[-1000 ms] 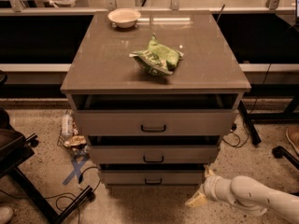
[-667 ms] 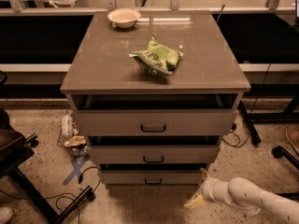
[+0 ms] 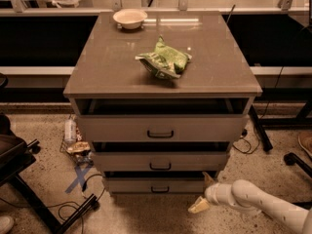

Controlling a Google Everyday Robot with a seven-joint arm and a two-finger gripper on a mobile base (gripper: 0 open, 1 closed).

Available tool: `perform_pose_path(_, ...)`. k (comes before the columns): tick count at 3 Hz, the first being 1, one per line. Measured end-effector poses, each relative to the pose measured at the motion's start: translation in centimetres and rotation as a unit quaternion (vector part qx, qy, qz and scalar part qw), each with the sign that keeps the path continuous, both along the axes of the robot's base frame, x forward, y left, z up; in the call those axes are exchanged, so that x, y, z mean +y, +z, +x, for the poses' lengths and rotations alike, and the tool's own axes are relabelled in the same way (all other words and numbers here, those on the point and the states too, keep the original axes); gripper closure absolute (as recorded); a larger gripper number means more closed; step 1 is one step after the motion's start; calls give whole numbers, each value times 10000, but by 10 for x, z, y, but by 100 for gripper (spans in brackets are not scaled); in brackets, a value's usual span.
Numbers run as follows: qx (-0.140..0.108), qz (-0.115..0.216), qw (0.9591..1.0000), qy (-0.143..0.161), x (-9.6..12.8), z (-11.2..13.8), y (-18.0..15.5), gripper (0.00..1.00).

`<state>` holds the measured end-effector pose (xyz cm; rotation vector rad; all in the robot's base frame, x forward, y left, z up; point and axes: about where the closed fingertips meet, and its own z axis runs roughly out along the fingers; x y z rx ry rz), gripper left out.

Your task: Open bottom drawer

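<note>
Hovering low, the gripper (image 3: pixel 203 193) had its fingers spread, gripping nothing (right beside the drawer front's corner); the bottom drawer (image 3: pixel 146 184) sat lowest in the cabinet (image 3: pixel 161 72), slightly out.

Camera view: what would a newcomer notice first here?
A crumpled green bag lies on top of the grey drawer cabinet, a white bowl near its back edge. Low at the picture's right, the robot's hand hangs open beside the bottom drawer, away from its handle.
</note>
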<state>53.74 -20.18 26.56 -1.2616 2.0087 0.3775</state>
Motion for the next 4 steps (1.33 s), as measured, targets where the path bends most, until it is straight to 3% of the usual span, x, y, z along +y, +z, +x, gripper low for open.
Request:
perform_pose_path(3,208,-321,9976,576,43,29,-43,0)
perform_pose_path(4,331,-455,9962,664,51,28,-58,18)
